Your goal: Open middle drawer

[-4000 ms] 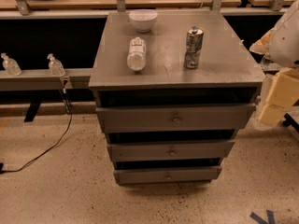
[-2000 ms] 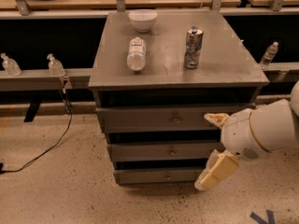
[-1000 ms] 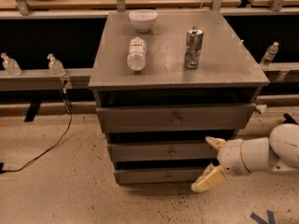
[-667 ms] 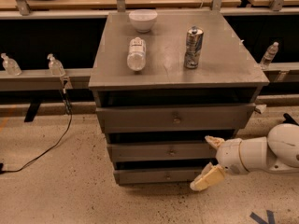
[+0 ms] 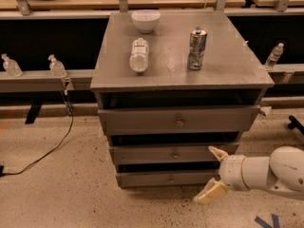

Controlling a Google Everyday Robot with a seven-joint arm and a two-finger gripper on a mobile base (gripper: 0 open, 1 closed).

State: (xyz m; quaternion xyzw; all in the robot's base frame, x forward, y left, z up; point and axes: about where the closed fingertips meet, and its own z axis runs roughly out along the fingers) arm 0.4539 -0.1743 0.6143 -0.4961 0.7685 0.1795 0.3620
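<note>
The grey cabinet has three flat drawer fronts, each with a small round knob. The middle drawer [image 5: 175, 154] is the second one, with its knob at the centre; its front sits in line with the other two. My gripper [image 5: 213, 174] is at the lower right, in front of the cabinet's right side, level with the middle and bottom drawers. Its two cream fingers [image 5: 211, 193] are spread wide apart and hold nothing. It is to the right of the middle drawer's knob and does not touch it.
On the cabinet top [image 5: 228, 65] stand a white bowl [image 5: 145, 20], a plastic bottle lying on its side [image 5: 139, 54] and an upright can [image 5: 196, 48]. The top drawer [image 5: 179, 121] and bottom drawer [image 5: 170, 178] flank the middle one. A black cable [image 5: 57, 141] runs on the floor at left.
My arm came in from the right and dropped from the top drawer's height to the lower drawers. In the last second it was still moving. The drawers have not moved.
</note>
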